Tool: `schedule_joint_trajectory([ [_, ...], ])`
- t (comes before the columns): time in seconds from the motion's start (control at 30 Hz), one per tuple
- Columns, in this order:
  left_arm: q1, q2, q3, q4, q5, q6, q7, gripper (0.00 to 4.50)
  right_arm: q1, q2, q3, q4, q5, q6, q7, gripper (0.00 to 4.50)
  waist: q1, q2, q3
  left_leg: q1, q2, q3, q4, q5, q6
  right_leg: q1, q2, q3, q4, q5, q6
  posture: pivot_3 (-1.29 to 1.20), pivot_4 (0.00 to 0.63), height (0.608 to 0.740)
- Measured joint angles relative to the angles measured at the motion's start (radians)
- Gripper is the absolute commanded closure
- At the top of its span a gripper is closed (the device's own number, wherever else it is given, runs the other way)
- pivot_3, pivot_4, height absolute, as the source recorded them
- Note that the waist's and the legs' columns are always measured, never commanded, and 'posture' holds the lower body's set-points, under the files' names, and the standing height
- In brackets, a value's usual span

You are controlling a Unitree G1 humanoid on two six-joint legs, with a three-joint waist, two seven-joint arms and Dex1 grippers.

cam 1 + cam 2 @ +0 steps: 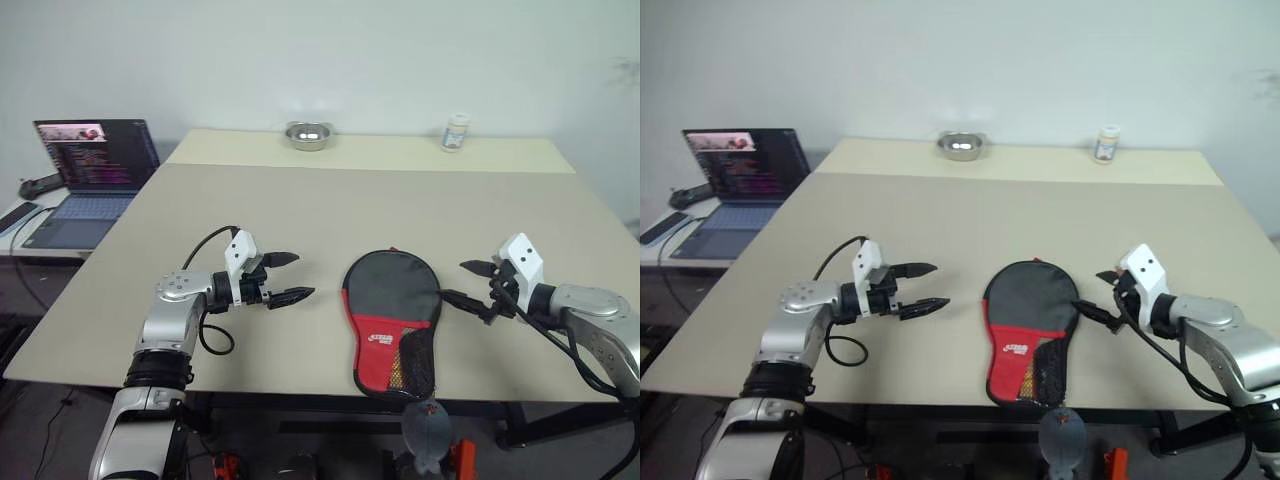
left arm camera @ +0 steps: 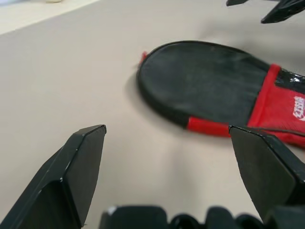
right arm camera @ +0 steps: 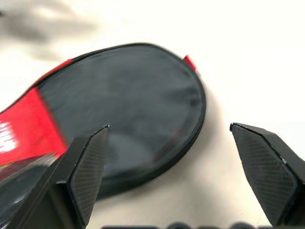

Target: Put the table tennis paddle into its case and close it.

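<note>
The case (image 1: 391, 315) lies flat near the table's front edge, black at the round far end and red with a white logo and a mesh pocket toward me; it looks closed. The paddle is hidden from view. My left gripper (image 1: 288, 277) hovers open just left of the case, its fingers pointing at it with nothing between them. On the case's right side my right gripper (image 1: 467, 283) is open too, its fingertips close to the round black end (image 3: 128, 105). The left wrist view looks across at the case (image 2: 205, 86).
A beige table (image 1: 350, 210) carries a metal bowl (image 1: 308, 135) and a small white jar (image 1: 456, 132) at its far edge. An open laptop (image 1: 90, 175) sits on a lower desk to the left.
</note>
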Motion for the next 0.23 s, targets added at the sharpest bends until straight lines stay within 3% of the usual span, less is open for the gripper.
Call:
schedule_joint_trajectory([
  [0.23,0.005,-0.001,-0.02,-0.041,-0.016,0.002,0.074,0.0,-0.058,0.037,-0.007,0.111,-0.098,-0.067,0.064,0.07,-0.008,0.003,0.001,0.0,0.0,0.003,-0.001,0.001,-0.002,-0.001,0.0,0.002,0.0,0.0,0.0,0.0,0.15,0.74],
])
